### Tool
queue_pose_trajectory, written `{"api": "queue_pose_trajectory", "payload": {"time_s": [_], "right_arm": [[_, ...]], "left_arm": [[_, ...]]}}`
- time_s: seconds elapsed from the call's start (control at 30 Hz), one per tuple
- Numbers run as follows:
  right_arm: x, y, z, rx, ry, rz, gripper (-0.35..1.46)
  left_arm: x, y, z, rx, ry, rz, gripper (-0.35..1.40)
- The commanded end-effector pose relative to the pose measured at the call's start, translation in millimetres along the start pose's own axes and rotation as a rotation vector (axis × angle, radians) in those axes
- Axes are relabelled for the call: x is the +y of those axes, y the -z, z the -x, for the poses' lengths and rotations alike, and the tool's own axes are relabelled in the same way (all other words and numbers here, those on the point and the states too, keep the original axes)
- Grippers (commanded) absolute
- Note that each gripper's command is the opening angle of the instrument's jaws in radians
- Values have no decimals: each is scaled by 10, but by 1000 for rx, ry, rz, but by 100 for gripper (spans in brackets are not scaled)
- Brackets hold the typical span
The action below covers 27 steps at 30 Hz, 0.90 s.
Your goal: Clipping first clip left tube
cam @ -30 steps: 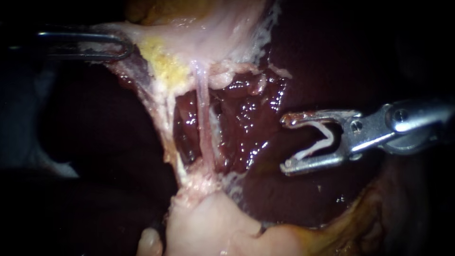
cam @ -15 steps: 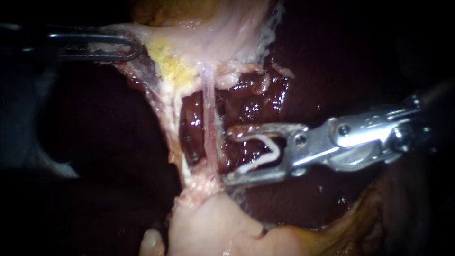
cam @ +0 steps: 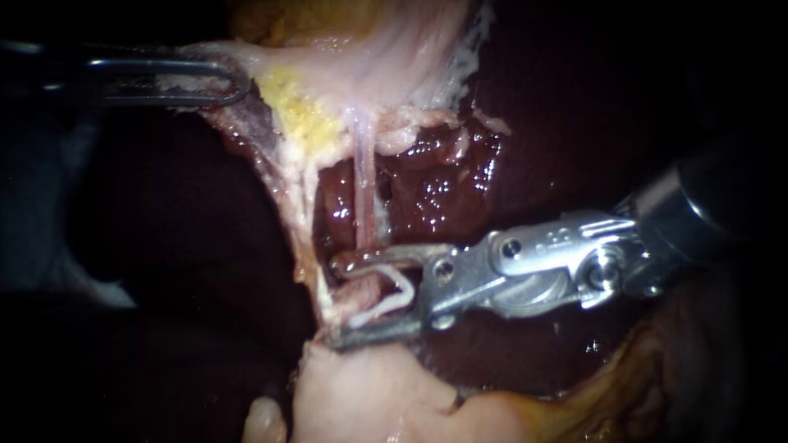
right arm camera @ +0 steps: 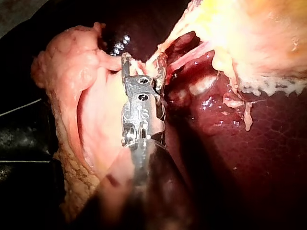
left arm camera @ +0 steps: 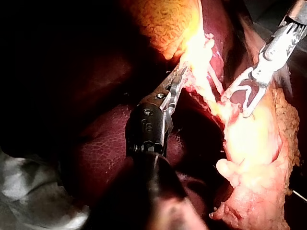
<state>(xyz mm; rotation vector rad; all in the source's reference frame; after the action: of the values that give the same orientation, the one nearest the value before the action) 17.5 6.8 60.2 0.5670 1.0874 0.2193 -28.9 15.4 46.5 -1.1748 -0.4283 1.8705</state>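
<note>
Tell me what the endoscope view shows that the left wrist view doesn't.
Clearer in the endoscope: the thin pale tube running down into the open clip carried by the right instrument. Left wrist only: the left instrument along its whole dark shaft, and a grey cloth beside it. Both: the left instrument gripping pale tissue, the right instrument at the tube, dark liver behind.

Two instruments work at the bench: the left instrument (cam: 234, 82) and the right instrument (cam: 338, 302). In sight are one white clip (cam: 396, 294), one thin pink tube (cam: 361, 184), one dark liver (cam: 460, 164) and two masses of pale tissue (cam: 386, 49), far and near.
</note>
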Motion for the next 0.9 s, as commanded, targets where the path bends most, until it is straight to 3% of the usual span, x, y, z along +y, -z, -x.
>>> {"api": "queue_pose_trajectory", "payload": {"time_s": [0.03,0.17,0.4,0.63,0.9], "right_arm": [[2,-1,4,-1,1,0,49],[13,-5,15,-4,5,-7,49],[24,-16,20,15,11,-17,49],[17,-44,20,47,45,-134,47],[4,-77,15,60,42,-159,45]], "left_arm": [[1,1,0,0,0,-1,-35],[4,-2,-2,0,2,-1,-35],[9,-8,-4,0,4,3,-35],[10,-9,-4,0,4,2,-35],[9,-11,-5,0,4,2,-35]]}}
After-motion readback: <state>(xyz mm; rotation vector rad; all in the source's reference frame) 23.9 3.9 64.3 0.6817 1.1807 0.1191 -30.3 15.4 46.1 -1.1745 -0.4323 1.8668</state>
